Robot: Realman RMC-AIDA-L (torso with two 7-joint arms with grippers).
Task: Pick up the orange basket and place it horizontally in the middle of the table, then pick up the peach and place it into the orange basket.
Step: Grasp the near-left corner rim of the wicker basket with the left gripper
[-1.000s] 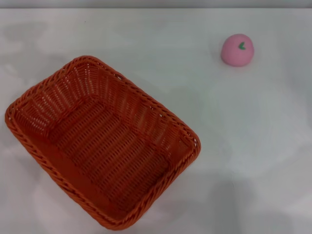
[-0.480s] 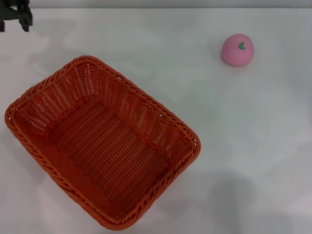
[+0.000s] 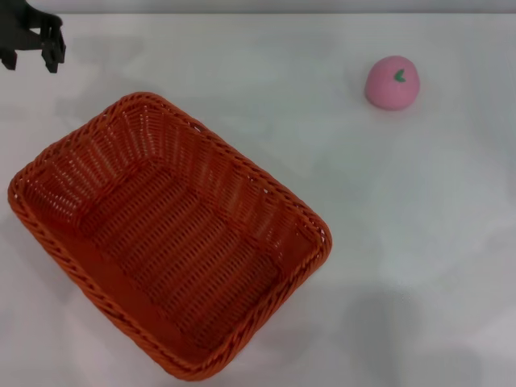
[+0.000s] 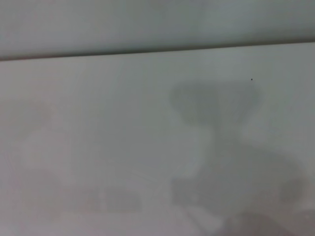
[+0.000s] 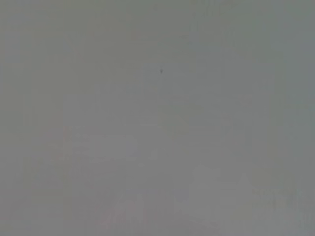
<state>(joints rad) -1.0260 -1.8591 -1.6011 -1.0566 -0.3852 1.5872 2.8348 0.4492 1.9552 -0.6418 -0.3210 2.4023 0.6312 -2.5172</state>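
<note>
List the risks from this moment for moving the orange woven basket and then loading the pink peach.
1. The large orange woven wicker basket lies diagonally, near the front-left of the white table; a one-rim grab by the left gripper, now at the far-left corner, may tilt or swing it.
2. The small round pink peach sits loose at the far right and could roll if nudged.

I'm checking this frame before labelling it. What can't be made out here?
- Left hand: cut off by the head view's top-left corner, so only part shows; its wrist view shows just table and shadow.
- Right hand: in no view; its wrist view is blank grey.
- Basket: the near rim touches the head view's bottom edge.
- Peach: underside hidden.
</note>
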